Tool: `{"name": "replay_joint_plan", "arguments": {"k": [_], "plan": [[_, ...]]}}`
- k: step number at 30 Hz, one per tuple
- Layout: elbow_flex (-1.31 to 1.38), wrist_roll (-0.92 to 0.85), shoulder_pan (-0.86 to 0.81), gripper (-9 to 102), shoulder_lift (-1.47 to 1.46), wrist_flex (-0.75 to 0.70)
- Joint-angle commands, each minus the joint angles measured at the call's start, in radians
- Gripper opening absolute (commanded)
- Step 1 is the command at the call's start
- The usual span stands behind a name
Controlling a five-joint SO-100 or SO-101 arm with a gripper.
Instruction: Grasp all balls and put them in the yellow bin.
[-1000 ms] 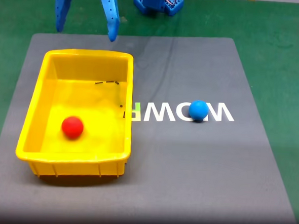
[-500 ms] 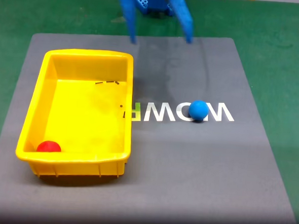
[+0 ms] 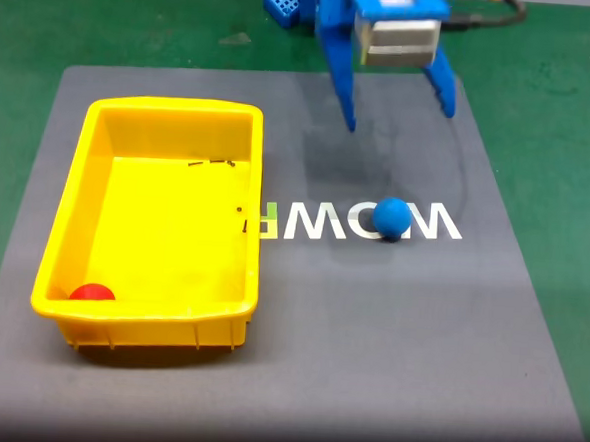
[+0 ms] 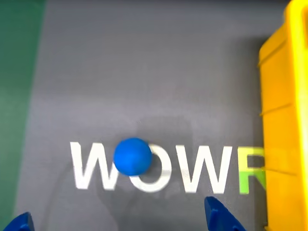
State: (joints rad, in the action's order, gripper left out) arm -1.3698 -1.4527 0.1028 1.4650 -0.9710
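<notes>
end effector [image 3: 401, 120] shifted right, fingers spread | blue ball [image 3: 391, 217] unmoved | red ball [image 3: 92, 292] in yellow bin [image 3: 77, 178]

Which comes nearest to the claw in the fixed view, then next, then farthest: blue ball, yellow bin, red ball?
From the open claw at the mat's far edge:
1. Blue ball, just below it on the white lettering.
2. Yellow bin, to the left; its near wall is next.
3. Red ball, in the bin's lower-left corner.
</notes>
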Motion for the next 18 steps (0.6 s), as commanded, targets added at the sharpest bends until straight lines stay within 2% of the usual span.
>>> {"name": "replay_joint_plan", "arguments": {"k": [1, 18], "plan": [[0.012, -0.012, -0.003, 39, -0.025, 0.034], [0.017, -0.043, -0.005, 38, -0.196, 0.135]]}}
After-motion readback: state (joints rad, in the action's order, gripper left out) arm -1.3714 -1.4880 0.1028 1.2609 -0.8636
